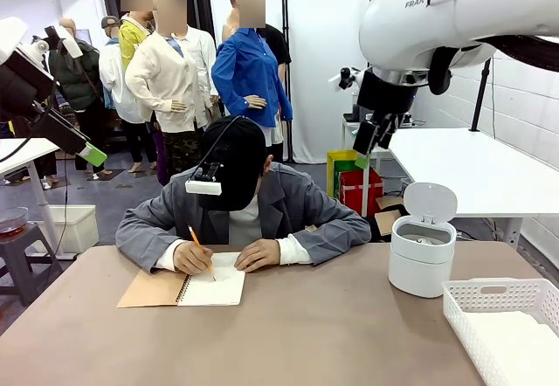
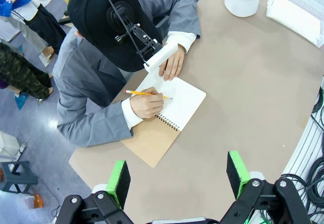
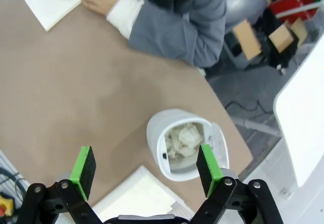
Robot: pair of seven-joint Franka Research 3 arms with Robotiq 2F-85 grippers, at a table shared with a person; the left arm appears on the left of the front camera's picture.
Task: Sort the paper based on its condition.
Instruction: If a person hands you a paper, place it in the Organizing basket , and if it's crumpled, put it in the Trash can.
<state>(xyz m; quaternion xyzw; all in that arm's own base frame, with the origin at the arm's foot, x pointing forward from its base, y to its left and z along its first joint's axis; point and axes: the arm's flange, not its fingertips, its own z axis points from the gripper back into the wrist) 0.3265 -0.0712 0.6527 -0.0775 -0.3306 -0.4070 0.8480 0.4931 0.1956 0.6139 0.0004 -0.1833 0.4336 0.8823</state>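
Directly below the right gripper (image 3: pixel 146 169), jaws spread and empty, crumpled paper (image 3: pixel 183 139) lies in the white bin (image 3: pixel 174 145); smooth sheets (image 1: pixel 515 344) apparently fill the basket (image 1: pixel 502 292). Left gripper (image 2: pixel 178 179), also spread, hangs to the left of the notebook (image 2: pixel 174 105), well apart from both.

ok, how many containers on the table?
2: a white bin with its lid up, crumpled paper inside, and a mesh basket at the right corner holding flat sheets.

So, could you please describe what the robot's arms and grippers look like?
Both arms are glossy white with rounded casings; the right arm carries dark lettering. The left gripper and right gripper are black, with bright green fingertip pads. Black cables run alongside.
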